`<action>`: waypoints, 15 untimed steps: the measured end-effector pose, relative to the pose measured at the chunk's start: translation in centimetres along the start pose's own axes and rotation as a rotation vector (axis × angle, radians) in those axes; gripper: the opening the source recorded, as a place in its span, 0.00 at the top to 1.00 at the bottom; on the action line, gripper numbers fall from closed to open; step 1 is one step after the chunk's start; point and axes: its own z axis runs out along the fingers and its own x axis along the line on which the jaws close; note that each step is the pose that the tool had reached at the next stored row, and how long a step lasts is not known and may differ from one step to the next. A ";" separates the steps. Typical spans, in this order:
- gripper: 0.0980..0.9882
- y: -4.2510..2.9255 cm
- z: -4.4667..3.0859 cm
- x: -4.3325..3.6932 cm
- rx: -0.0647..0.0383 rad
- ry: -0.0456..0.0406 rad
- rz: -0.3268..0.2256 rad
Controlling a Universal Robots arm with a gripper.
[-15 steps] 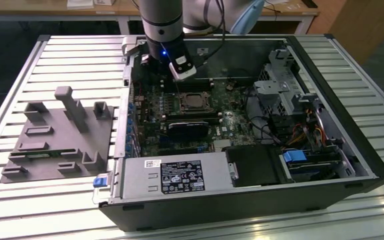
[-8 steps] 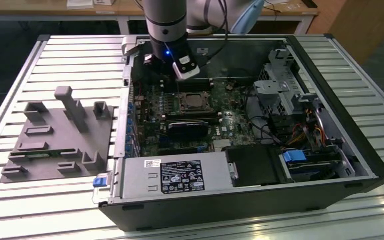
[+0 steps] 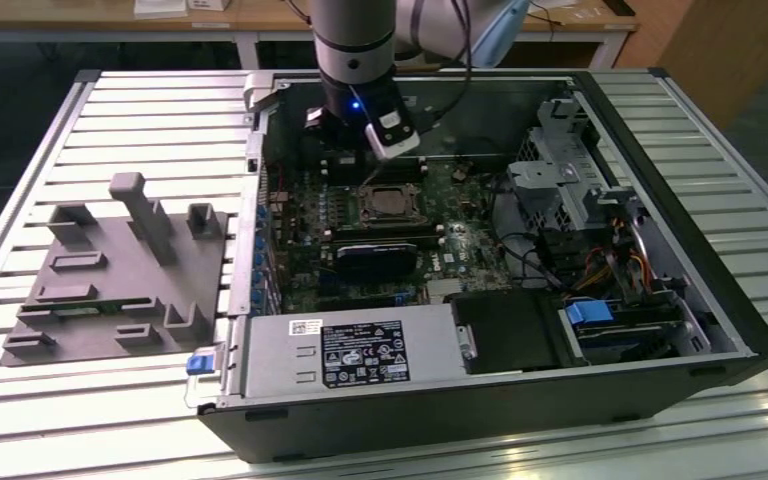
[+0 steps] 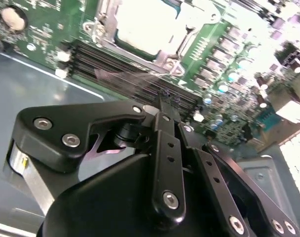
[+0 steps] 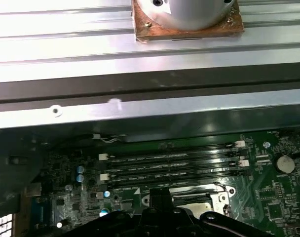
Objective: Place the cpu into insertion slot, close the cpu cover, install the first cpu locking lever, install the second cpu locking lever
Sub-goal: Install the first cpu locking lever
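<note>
Near the seated cpu (image 4: 145, 24) and cpu cover (image 4: 187, 35), the gripper (image 4: 165, 98) (fingers (image 4: 167, 133) clenched, empty) is best lowered slowly and squarely.

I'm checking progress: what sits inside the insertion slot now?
The cpu lies inside the insertion slot, its pale metal top showing in the second wrist view. Whatever lies under it is covered and cannot be seen.

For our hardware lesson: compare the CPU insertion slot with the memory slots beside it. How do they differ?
The insertion slot is square with a silver metal rim; the memory slots are long, narrow and black. The insertion slot is single; the memory slots lie several in parallel. Both sit side by side on the green motherboard.
</note>
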 end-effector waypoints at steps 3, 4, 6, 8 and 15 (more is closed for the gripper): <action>1.00 0.07 0.05 -0.67 0.000 0.0000 0.000; 1.00 0.09 0.06 -0.81 0.000 0.0001 0.000; 1.00 0.09 0.06 -0.85 0.000 0.0000 0.000; 1.00 0.09 0.06 -0.88 0.000 0.0000 0.000; 1.00 0.06 0.16 -0.79 0.000 -0.0162 -0.004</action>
